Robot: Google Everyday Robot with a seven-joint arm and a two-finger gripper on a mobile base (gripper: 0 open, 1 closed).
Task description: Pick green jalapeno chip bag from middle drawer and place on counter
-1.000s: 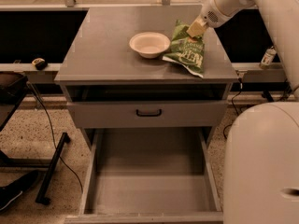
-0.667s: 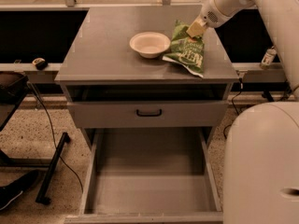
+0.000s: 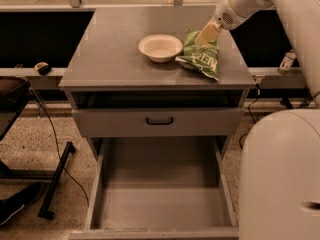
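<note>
The green jalapeno chip bag (image 3: 201, 58) lies on the counter (image 3: 115, 49) at its right side, just right of a white bowl (image 3: 160, 47). My gripper (image 3: 208, 34) reaches in from the upper right and is at the bag's far top edge, opening to let go of it. The bag's lower end rests on the counter near the front right edge. The middle drawer (image 3: 160, 204) is pulled out wide below, and its flat grey floor is bare.
A closed grey drawer front with a black handle (image 3: 160, 120) sits above the open drawer. My white base (image 3: 280, 179) fills the lower right, next to the drawer. A black stand and cable (image 3: 55, 179) are on the floor at left. A small bottle (image 3: 286, 62) stands at right.
</note>
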